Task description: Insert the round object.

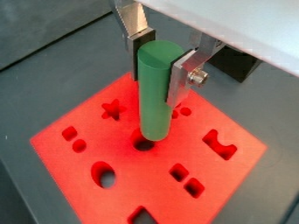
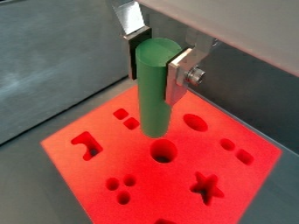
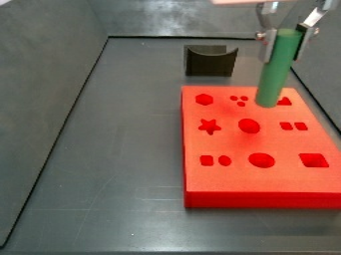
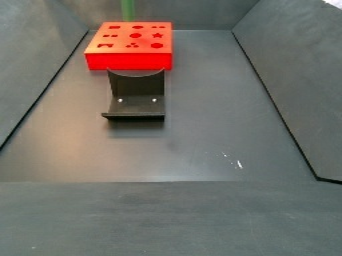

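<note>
Gripper (image 1: 162, 59) above red board (image 3: 253, 169), fingers (image 1: 132, 26) clenched on upper end of green peg (image 1: 156, 92). Peg upright, lower tip over board beside round hole (image 2: 163, 151) in both wrist views. Fixture (image 3: 208, 60) behind board on bench (image 3: 107, 149).

You have even, fairly dim light from above, with the red board (image 1: 146, 149) glowing oversaturated in both wrist views and its edges soft (slight blur). The gripper (image 1: 158, 54) above the board throws only faint shadow, and small glints dot the dark tabletop (image 4: 227, 158) in a side view.
</note>
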You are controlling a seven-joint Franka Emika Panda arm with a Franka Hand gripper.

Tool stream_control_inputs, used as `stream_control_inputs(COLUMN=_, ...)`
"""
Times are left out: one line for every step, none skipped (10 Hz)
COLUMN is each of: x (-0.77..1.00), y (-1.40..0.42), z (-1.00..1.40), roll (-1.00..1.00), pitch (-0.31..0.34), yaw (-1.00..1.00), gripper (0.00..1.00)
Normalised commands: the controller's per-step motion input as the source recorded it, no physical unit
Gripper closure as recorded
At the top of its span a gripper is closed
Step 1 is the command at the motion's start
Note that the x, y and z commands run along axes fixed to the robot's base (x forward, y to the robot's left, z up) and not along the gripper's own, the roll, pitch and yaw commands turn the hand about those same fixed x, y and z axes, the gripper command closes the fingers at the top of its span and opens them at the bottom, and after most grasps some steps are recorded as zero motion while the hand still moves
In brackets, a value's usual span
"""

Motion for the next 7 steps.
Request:
stream_control_inputs(x=0.54, y=0.0, z=0.03, roll=0.22, pitch=-0.08, yaw=0.46, gripper=1.0)
stream_control_inputs(x=0.44, y=-0.2, z=0.0, roll=0.39, pitch=-0.014, yaw=0.46, gripper=1.0)
stream_control_inputs(x=0.0, y=-0.35, z=-0.11, roll=0.36, pitch=0.0, yaw=0.21, gripper=1.0)
stream_control_inputs(x=-0.15, y=-0.23, z=-0.15, roll=0.21, pitch=0.0, yaw=0.0, gripper=1.0)
stream_control_inputs(x=-0.19, y=-0.05, z=-0.15, roll=0.12, pitch=0.0, yaw=0.0, gripper=1.0)
stream_control_inputs(x=-0.14, y=0.0, z=-0.16, roll=0.1, pitch=0.0, yaw=0.0, gripper=1.0)
stream_control_inputs(x=-0.16, y=0.15, z=-0.18, roll=0.08, pitch=0.0, yaw=-0.04, gripper=1.0)
